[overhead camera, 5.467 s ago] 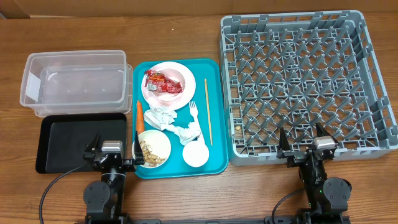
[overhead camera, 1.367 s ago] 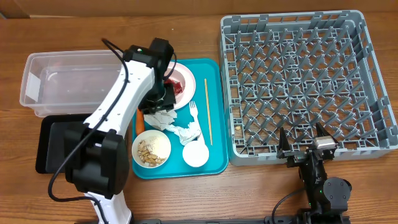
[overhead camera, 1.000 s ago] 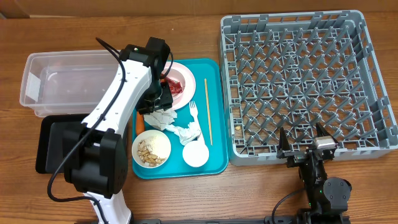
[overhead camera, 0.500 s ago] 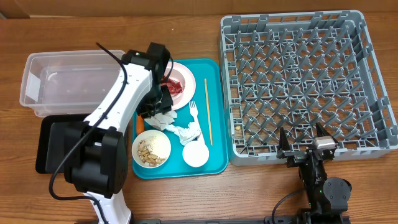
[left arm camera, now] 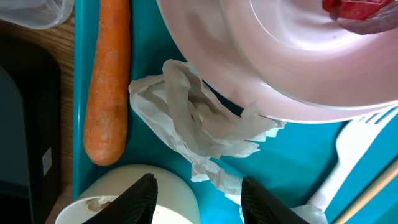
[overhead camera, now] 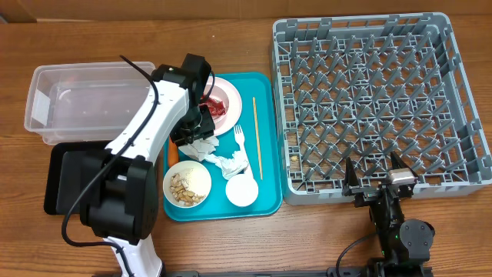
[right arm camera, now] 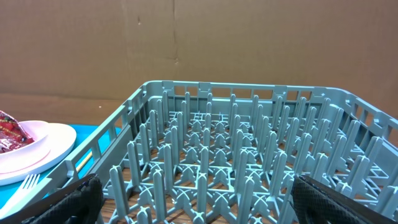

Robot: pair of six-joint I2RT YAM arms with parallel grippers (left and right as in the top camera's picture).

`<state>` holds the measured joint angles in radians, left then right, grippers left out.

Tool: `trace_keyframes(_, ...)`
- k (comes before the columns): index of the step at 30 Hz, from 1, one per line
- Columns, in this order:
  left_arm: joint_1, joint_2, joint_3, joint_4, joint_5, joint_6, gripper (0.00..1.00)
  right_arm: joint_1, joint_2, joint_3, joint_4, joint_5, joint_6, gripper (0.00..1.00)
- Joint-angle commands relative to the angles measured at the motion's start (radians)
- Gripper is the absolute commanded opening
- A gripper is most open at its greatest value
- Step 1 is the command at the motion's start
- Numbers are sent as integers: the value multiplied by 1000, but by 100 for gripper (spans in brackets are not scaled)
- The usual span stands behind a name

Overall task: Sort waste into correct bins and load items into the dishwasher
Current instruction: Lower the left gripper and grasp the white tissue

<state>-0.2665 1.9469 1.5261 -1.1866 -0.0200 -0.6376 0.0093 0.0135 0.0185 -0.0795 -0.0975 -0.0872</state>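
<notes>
My left gripper (overhead camera: 192,132) hangs open over the teal tray, its jaws (left arm camera: 202,202) straddling a crumpled napkin (left arm camera: 199,118) and the rim of the scrap bowl (left arm camera: 143,199), gripping nothing. The carrot (left arm camera: 109,81) lies just left of the napkin. Above them sits the pink plate (overhead camera: 229,98) with the red wrapper (overhead camera: 217,108). A second napkin (overhead camera: 232,163), fork (overhead camera: 240,138), chopstick (overhead camera: 257,138) and small cup (overhead camera: 241,191) lie on the tray. My right gripper (right arm camera: 205,205) rests open at the dish rack's (overhead camera: 369,108) front edge.
The clear tub (overhead camera: 84,100) and black tray (overhead camera: 73,177) stand left of the teal tray (overhead camera: 265,196). The left arm stretches from the table's front edge across the black tray. A cardboard wall stands behind the rack.
The left arm has left its parked spot and reached over the teal tray. In the last second its gripper barely moved above the napkin. The right arm stayed still.
</notes>
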Motion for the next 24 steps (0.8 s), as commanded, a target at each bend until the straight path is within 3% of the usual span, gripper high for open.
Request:
trace_keyframes(1,-3,10,-26,11,-13,-21,46,6,-11,-11,3,-1,-7,100)
trace_keyframes(5,-3,10,-27,23,-13,-21,51,6,-11,-11,3,-1,-7,100)
trace_keyframes(18,-3,10,-35,39,-13,-50,52,6,-11,-11,3,-1,-7,100)
trace_keyframes(24,-16,10,-89,109,-13,-51,58,6,-11,-11,3,-1,-7,100)
